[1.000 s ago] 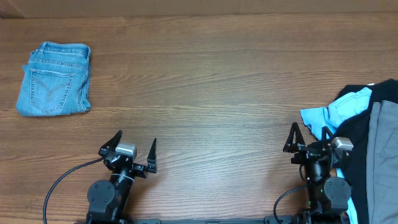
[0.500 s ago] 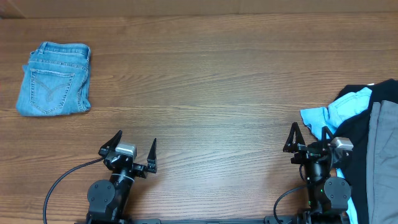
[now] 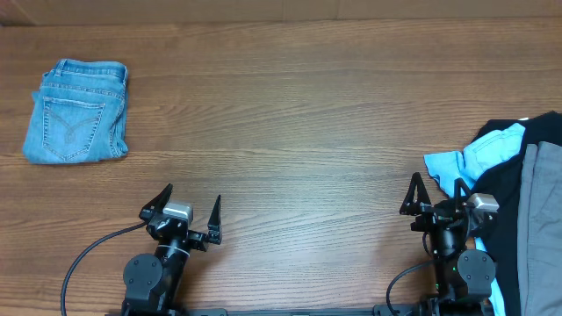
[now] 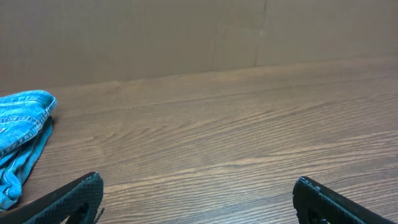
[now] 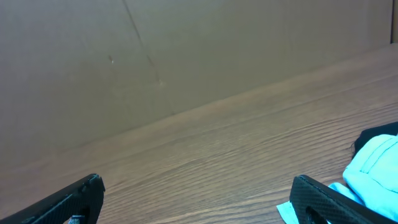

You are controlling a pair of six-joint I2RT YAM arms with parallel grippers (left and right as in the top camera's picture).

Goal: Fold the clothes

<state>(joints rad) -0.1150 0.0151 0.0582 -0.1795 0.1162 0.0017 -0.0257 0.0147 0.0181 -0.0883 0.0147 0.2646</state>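
overhead: folded light-blue denim [image 3: 77, 111] lies at ten o'clock on the table [image 3: 299, 105]. a pile at three to four o'clock holds a sky-blue garment [image 3: 487, 154], a black garment [image 3: 537, 132] and a grey garment [image 3: 544, 228], cut off by the frame edge. the left gripper [image 3: 193, 193] at seven o'clock and the right gripper [image 3: 436, 182] at five o'clock are both spread wide, holding nothing.

left wrist: the denim shows at nine o'clock, apart from the splayed fingers [image 4: 74, 196].

right wrist: the sky-blue garment lies at four o'clock, black cloth behind it.

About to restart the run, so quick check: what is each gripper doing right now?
Left gripper: open, holding nothing.
Right gripper: open, holding nothing.
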